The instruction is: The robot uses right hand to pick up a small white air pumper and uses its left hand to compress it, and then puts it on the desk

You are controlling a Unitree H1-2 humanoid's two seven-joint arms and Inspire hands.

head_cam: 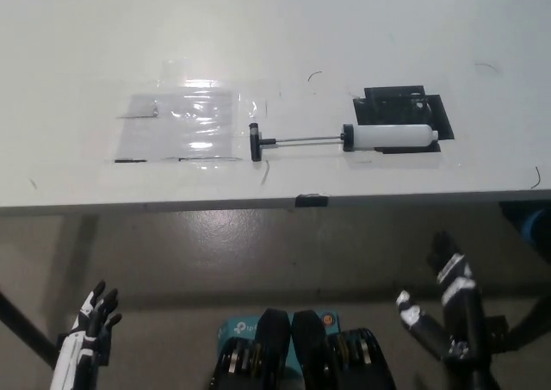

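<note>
Pump (pixel 344 139) near desk (pixel 77 54) edge, untouched

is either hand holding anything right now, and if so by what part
Nothing is held. The air pumper lies on the desk, handle pulled out. Left hand and right hand hang open below the desk edge.

Single head camera, looking steeply down, desk (pixel 275 28) far, floor nearer below

— Bright up top, isn't it? The counter (pixel 77 28) looks washed out, with glare on the plastic sheet (pixel 185 123) toward ten o'clock.

— Yes, and the floor (pixel 258 261) toward six o'clock sits dim, slightly soft.
</note>
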